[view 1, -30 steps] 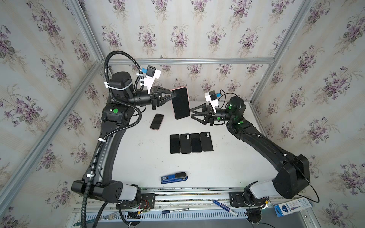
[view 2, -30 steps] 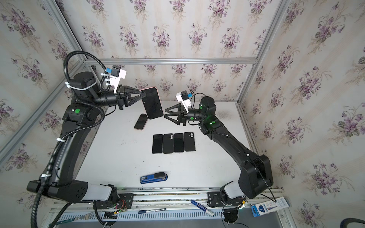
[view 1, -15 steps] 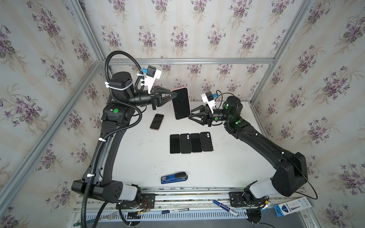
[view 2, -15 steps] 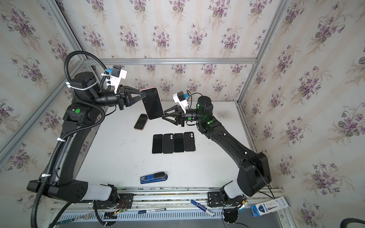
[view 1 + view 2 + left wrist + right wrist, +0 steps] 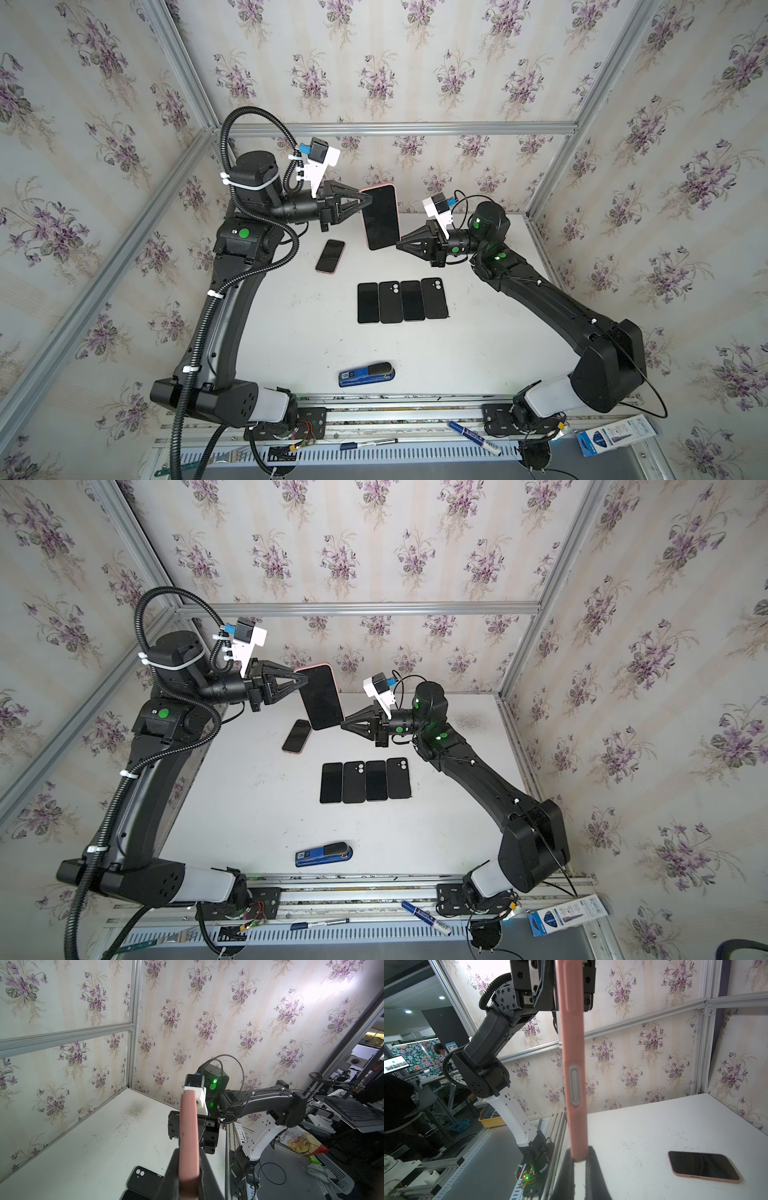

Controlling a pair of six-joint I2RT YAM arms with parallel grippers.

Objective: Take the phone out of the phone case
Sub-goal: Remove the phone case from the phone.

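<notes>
Phone case (image 5: 572, 1043): pink, with a grey side button.
Phone (image 5: 380, 218): black screen.
Second phone (image 5: 330, 256): black face, pink edge.
Row of four (image 5: 411, 300): black.
Stapler (image 5: 366, 374): blue and black.
Surface (image 5: 478, 345): white, grey scuffs.
Walls (image 5: 374, 62): cream stripes, purple violet sprays, green leaves.

phone (image 5: 380, 216) between left claw (image 5: 365, 198), right claw (image 5: 400, 245)

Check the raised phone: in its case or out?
In. The phone sits rimmed by the pink case in both top views; wrist views show only its edge.
</notes>
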